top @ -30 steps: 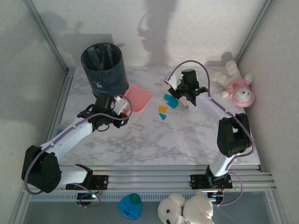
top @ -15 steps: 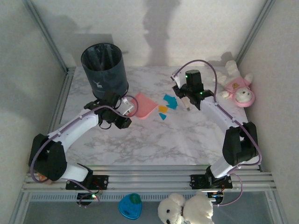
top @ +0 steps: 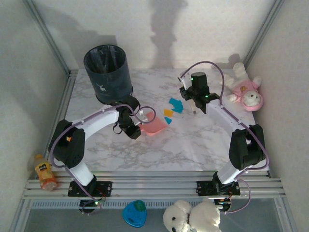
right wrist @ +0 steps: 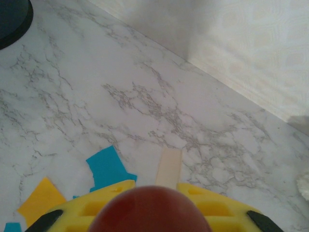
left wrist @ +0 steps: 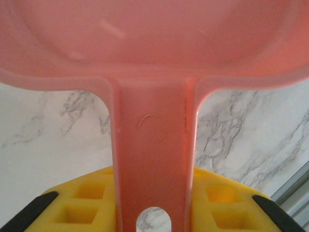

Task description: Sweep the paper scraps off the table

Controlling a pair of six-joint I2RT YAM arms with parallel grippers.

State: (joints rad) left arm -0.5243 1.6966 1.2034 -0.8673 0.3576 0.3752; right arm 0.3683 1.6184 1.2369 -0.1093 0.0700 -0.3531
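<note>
Marble table [top: 203, 145], noted. The left arm is folded sharply and reaches to centre, with the left gripper [top: 139, 127] clamped on the handle of the pink dustpan [top: 157, 126]. The right arm is extended and bent inward, its right gripper [top: 195, 103] clenched around a rounded reddish-brown object [right wrist: 149, 210]. The paper scraps [top: 175, 105] lie on the table between the dustpan and the right gripper.

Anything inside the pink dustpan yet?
Pink dustpan looks empty from above; paper scraps lie on the table beside it. The left arm covers its handle end.
</note>
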